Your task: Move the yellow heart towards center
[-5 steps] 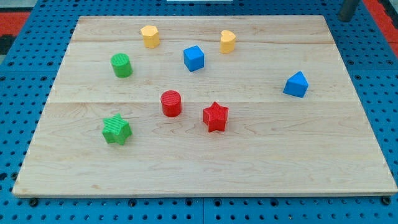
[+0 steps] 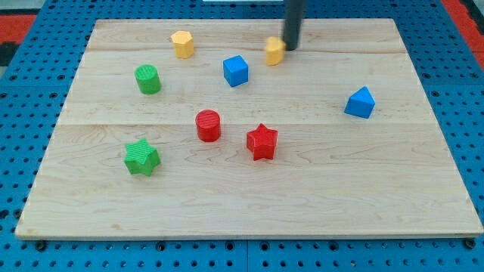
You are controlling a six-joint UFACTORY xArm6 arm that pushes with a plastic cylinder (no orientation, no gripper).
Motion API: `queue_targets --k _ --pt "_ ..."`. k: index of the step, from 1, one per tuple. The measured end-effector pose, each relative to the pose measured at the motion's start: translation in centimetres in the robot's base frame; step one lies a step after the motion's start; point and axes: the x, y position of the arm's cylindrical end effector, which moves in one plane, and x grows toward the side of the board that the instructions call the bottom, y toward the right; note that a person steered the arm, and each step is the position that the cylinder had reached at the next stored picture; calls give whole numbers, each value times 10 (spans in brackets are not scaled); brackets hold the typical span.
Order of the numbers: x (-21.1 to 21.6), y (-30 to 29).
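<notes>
The yellow heart [image 2: 274,51] lies near the view's top, a little right of the board's middle line. My tip [image 2: 290,48] stands right against the heart's right side, touching or almost touching it. The dark rod rises from there to the view's top edge and hides a little of the heart's right edge.
A yellow hexagon-like block [image 2: 181,44] lies at the top left. A blue cube [image 2: 236,70] sits just below left of the heart. Also here: a green cylinder [image 2: 148,78], a red cylinder [image 2: 208,125], a red star [image 2: 262,141], a green star [image 2: 141,157] and a blue block [image 2: 361,103] at the right.
The rod has come from the view's top right corner to the yellow heart's right side. The heart has shifted slightly left. The other blocks have not moved.
</notes>
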Motion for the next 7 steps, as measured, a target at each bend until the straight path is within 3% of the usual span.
queue_targets --k 2,4,6,7 --pt "-11 -80" --pt "33 -65" --pt "57 -5" --pt "81 -41"
